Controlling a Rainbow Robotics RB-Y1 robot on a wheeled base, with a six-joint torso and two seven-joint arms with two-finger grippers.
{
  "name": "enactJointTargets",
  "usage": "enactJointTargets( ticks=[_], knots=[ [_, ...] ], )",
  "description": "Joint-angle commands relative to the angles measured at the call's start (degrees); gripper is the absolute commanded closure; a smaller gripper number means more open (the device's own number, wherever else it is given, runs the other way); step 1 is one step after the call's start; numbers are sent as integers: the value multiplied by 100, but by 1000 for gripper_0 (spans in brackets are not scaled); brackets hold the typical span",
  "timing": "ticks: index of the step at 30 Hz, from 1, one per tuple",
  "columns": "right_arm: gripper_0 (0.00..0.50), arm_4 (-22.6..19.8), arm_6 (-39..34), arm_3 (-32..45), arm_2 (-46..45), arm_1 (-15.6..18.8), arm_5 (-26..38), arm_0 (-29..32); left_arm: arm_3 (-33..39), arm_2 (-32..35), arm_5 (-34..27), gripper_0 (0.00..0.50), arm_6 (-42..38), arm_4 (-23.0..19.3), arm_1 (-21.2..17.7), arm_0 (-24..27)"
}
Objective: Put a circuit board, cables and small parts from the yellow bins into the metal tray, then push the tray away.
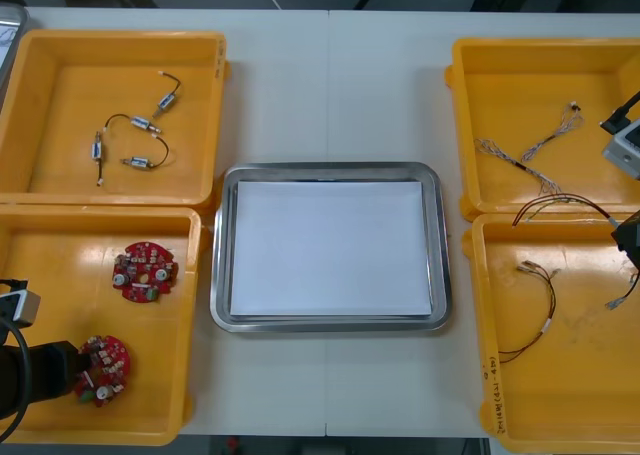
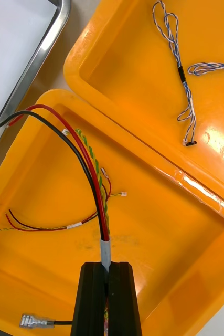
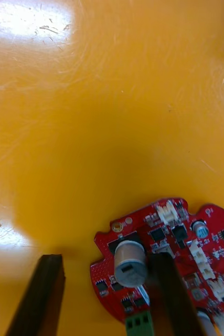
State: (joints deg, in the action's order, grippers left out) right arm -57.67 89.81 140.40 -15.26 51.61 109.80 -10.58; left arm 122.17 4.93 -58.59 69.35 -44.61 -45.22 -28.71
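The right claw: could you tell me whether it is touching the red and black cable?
Touching. In the right wrist view the right claw is shut on the red and black cable, gripping its taped middle.

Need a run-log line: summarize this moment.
left end effector open at circuit board | right end effector shut on red-black cable

You had bright, even overhead light, with soft shadows along the walls of the yellow plastic bins (image 1: 60,95). White glare burned on the bin floor beyond the left gripper (image 3: 106,258), whose spread fingers stood over a broad dark shadow. The red and black cable (image 2: 93,173) pinched in the right gripper (image 2: 110,268) lay evenly lit; the rim of the shiny metal tray (image 2: 63,18) glinted.
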Motion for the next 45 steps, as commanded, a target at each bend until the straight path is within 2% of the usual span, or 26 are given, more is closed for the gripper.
enactJointTargets(
  ticks=[1, 19, 37, 45],
  knots=[
    [500, 37, 248, 14, 58, 209, 20, -146, -18, -141, 50, 496, 518, 75, 119, -74],
    [500, 81, 239, 23, 58, 209, 20, -146, 105, -71, -56, 500, 466, 13, 119, -12],
    [500, 72, 248, 14, 58, 209, 20, -146, 896, 799, -1866, 500, 53, -303, 119, 559],
    [500, 45, 256, 14, 49, 200, 20, -146, 1327, 1300, -3053, 500, -158, -540, 119, 1130]
  ],
)
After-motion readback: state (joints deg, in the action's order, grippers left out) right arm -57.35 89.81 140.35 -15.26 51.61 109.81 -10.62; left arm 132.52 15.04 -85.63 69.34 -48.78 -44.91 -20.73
